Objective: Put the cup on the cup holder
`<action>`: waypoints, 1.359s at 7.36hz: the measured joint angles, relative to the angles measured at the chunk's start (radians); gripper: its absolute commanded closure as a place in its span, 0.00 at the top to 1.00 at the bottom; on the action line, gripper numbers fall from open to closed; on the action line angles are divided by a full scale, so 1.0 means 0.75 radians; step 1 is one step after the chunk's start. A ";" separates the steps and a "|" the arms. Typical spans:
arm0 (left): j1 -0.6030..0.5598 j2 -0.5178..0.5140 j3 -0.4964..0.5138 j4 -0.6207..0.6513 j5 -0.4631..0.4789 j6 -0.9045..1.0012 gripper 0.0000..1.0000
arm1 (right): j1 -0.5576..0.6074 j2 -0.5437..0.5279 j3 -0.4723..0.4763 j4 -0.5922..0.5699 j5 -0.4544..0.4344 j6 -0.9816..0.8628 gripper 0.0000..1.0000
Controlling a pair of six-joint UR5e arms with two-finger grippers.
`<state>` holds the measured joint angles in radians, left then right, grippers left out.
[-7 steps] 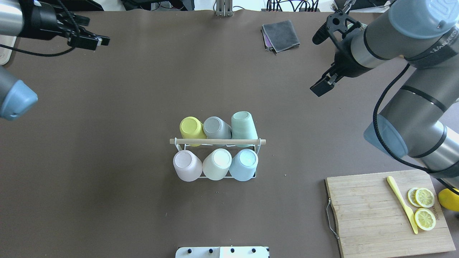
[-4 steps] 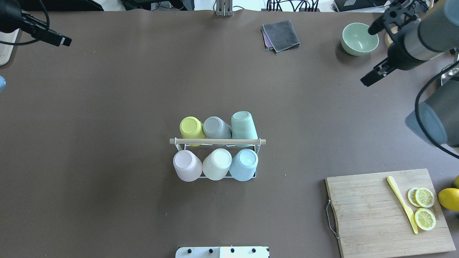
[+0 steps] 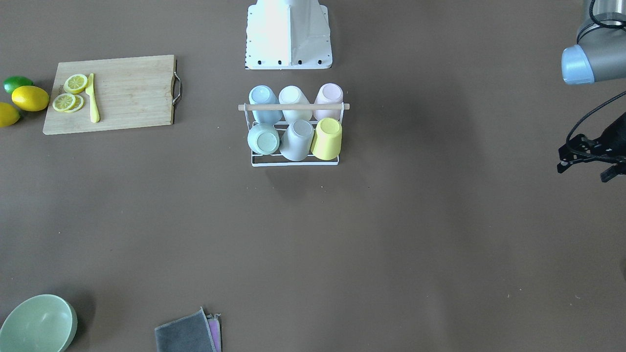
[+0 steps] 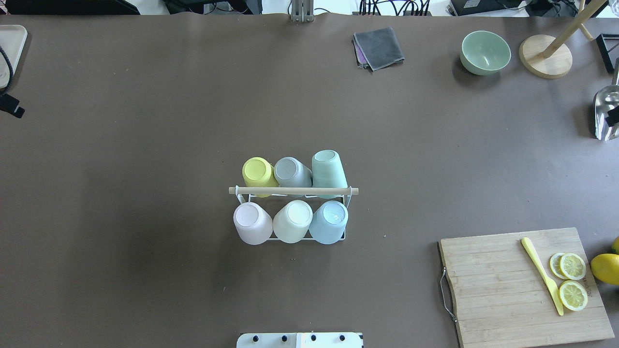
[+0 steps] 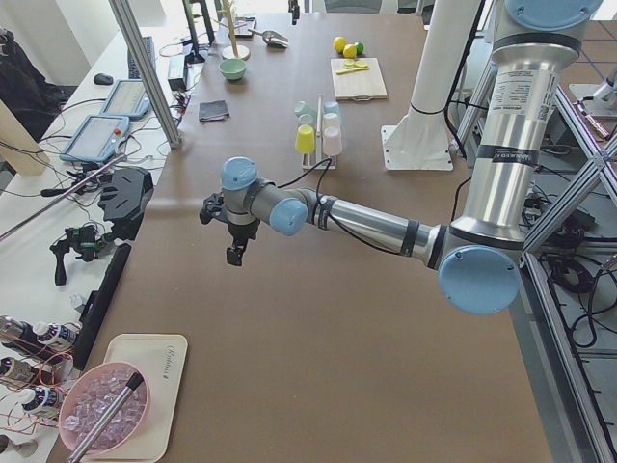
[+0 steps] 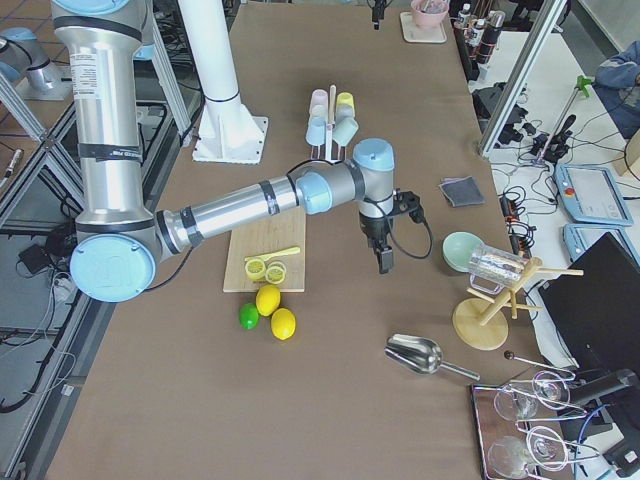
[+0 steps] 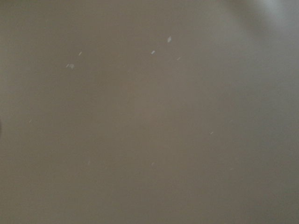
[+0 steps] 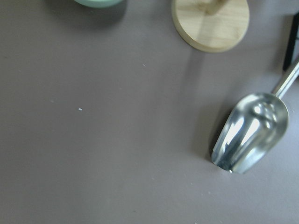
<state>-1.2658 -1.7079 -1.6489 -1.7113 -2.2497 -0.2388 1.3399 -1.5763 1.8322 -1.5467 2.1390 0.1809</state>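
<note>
1. Both arms have swung apart over the table point(image 4: 145, 145) in the last sec. The left gripper point(image 5: 233, 256) is now at the overhead view's left edge, the right gripper point(image 6: 384, 264) out by the metal scoop point(image 8: 250, 133).
2. Pincers: both are wide open, and no cup shows in them.
3. The cup holder point(image 4: 290, 191) sits mid-table, unmoved, w/ six cups point(image 4: 292, 221) upside down on it, three per side.
4. No loose cup is visible, so the task is prob. done and the arms are parking.

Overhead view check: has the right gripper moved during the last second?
Yes. The right gripper has swung from near the folded cloth to the view's right edge, past the green bowl, and now overlaps the metal scoop.
</note>
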 measured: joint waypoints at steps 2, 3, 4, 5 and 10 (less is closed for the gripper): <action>-0.036 0.010 0.014 0.206 0.046 0.050 0.98 | 0.219 -0.040 -0.247 0.001 0.228 -0.004 1.00; -0.075 0.015 0.036 0.262 0.061 0.131 0.98 | 0.280 -0.052 -0.327 0.002 0.272 -0.005 1.00; -0.140 0.020 0.060 0.315 0.063 0.209 0.98 | 0.310 -0.067 -0.362 0.004 0.287 -0.007 1.00; -0.203 0.027 0.068 0.358 0.061 0.249 0.98 | 0.324 -0.071 -0.368 0.006 0.294 -0.009 1.00; -0.480 0.177 0.009 0.367 -0.015 0.277 0.98 | 0.261 -0.018 -0.288 0.008 0.282 -0.013 1.00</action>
<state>-1.6258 -1.5751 -1.6422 -1.4363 -2.2607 -0.0310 1.5353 -1.5901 1.6158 -1.5406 2.3505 0.1712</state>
